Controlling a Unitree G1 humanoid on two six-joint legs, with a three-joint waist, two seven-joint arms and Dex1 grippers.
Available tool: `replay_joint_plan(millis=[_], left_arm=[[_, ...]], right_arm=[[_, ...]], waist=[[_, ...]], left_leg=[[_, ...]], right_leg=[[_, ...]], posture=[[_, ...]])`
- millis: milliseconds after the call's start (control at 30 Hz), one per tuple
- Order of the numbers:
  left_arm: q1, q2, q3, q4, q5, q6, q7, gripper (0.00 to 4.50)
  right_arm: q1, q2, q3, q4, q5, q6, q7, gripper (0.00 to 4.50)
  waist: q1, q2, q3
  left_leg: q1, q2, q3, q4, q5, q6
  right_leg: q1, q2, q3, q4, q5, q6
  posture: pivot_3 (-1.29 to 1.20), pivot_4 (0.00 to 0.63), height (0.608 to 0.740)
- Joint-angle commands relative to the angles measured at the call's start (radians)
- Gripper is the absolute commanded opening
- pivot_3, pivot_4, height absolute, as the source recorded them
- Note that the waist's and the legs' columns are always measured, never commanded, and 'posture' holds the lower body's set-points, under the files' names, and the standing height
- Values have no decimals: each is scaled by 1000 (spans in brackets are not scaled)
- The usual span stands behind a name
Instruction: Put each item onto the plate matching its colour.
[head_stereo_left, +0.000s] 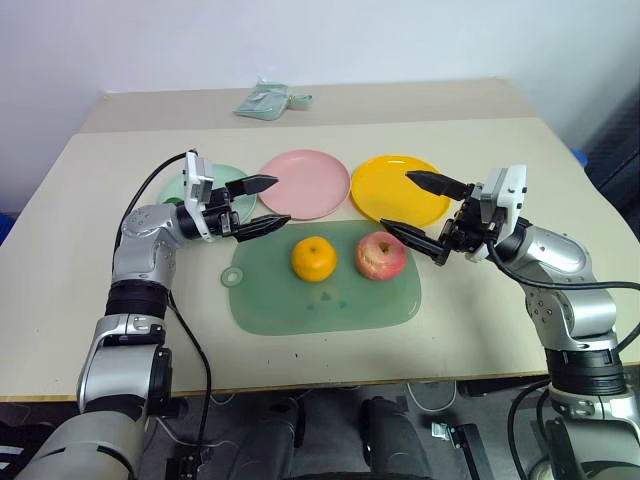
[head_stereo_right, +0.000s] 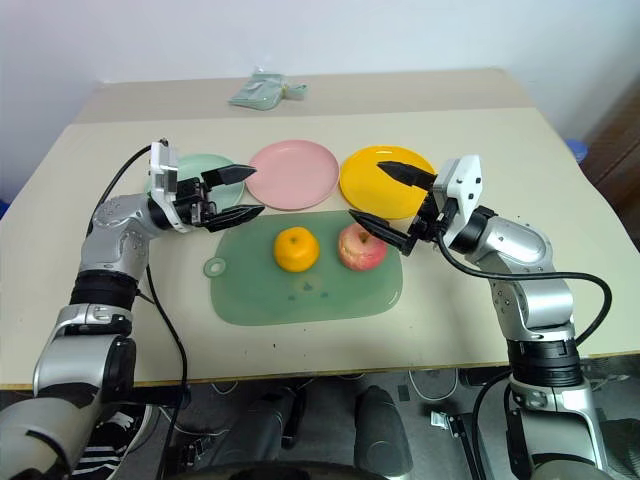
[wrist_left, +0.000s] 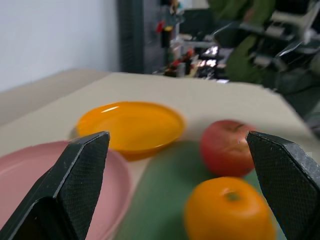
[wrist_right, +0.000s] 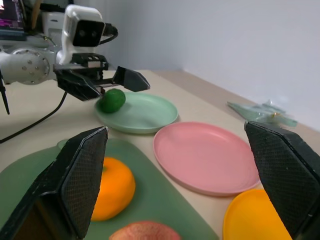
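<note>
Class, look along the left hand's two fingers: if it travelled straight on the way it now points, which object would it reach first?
Probably the orange: it lies nearest ahead of the open left hand, though low in its line. The apple sits just behind; depth is unclear.

Green plate (head_stereo_left: 236, 182) mostly hidden behind left hand (head_stereo_left: 262, 205)
</note>
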Motion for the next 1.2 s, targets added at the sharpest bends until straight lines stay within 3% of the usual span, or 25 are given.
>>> replay_joint_plan(millis=[33,1200], left_arm=[[15,30,9,-67,-21,40,-16,4466],[67,60,7,-136,-21,109,-39,4466]], right_arm=[[-11,-10,1,-58,1,27,-20,4500],[-13,-33,8,-118,70,173,19,4500]], waist=[[0,0,0],[7,0,0]], left_leg=[[0,0,0,0,0,0],[0,0,0,0,0,0]], right_leg=[[0,0,0,0,0,0],[0,0,0,0,0,0]], posture=[[0,150,740],[0,150,740]])
